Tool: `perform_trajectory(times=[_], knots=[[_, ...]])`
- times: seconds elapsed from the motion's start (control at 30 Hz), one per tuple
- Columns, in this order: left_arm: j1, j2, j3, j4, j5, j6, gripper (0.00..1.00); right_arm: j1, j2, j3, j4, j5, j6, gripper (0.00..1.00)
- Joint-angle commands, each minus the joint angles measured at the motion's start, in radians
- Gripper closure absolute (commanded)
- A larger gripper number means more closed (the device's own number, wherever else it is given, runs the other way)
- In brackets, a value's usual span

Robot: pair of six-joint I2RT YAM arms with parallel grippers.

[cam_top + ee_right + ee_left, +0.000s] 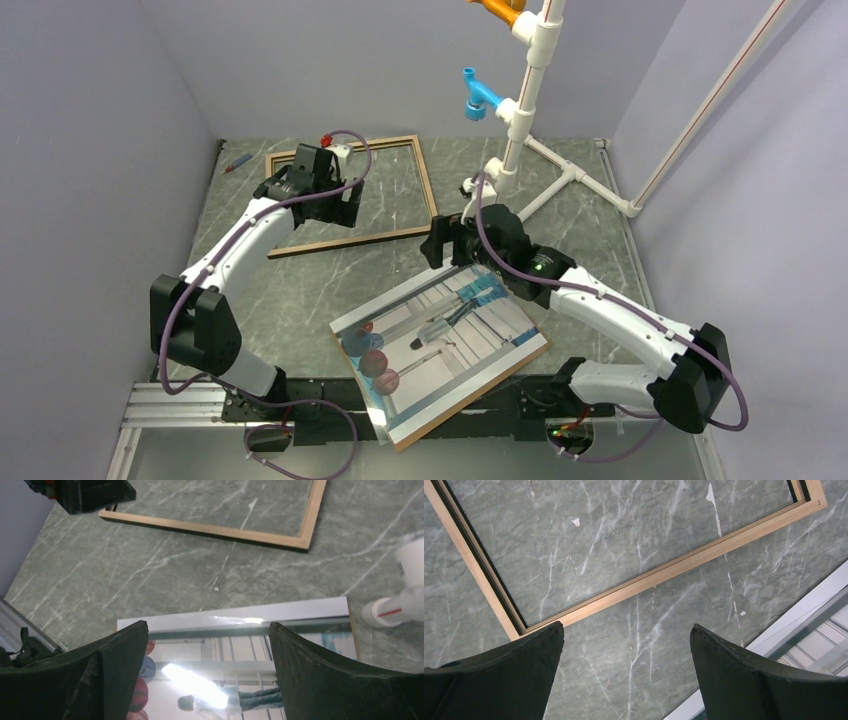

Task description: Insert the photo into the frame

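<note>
Two end effectors are in view, both spread wide with nothing between their fingers. The left end effector [626,627] hangs over the bench [300,290] at the frame's near left corner. In its wrist view that corner sits just beside one dark finger [524,665], and only bare marbled surface shows in the gap. The right end effector [209,625] is poised above the far edge of the photo [215,650], with the white border seen running across the gap between its fingers. Whether the tips touch the print cannot be told.

The photo [450,335] lies face up on the near middle of the bench, turned at an angle. Its red and blue spheres are toward the left arm, and glare runs across the corridor scene. A brown board edge [470,400] shows under its near right side, and the near corner reaches over the rail holding the arm bases.

The frame [425,180] lies flat at the far left, light wood face up, with only bench inside it, well apart from the photo. A white pipe stand [530,90] rises at the far right, carrying a blue fitting [480,95].
</note>
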Motion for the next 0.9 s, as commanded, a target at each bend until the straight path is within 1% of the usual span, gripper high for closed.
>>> perform_trajectory(times=[0.0,0.17,0.4,0.6,0.73,0.87], knots=[[0.0,-0.046,-0.005,0.034,-0.032,0.021,0.01,0.027,0.068,0.125,0.03,0.107,-0.055,0.08],[0.0,-0.058,-0.016,0.044,-0.068,0.023,0.01,0.027,0.18,0.242,-0.036,0.245,-0.022,0.09],[0.001,-0.051,-0.015,0.044,-0.085,0.023,0.01,0.028,0.358,0.429,-0.093,0.383,-0.065,0.09],[0.001,-0.048,-0.013,0.043,-0.089,0.026,0.01,0.018,0.467,0.533,-0.135,0.447,-0.084,0.07],[0.001,-0.047,-0.013,0.044,-0.092,0.026,0.01,-0.009,0.492,0.535,-0.163,0.46,-0.053,0.06],[0.001,-0.042,-0.009,0.041,-0.088,0.024,0.01,-0.039,0.464,0.483,-0.166,0.454,-0.025,0.06]])
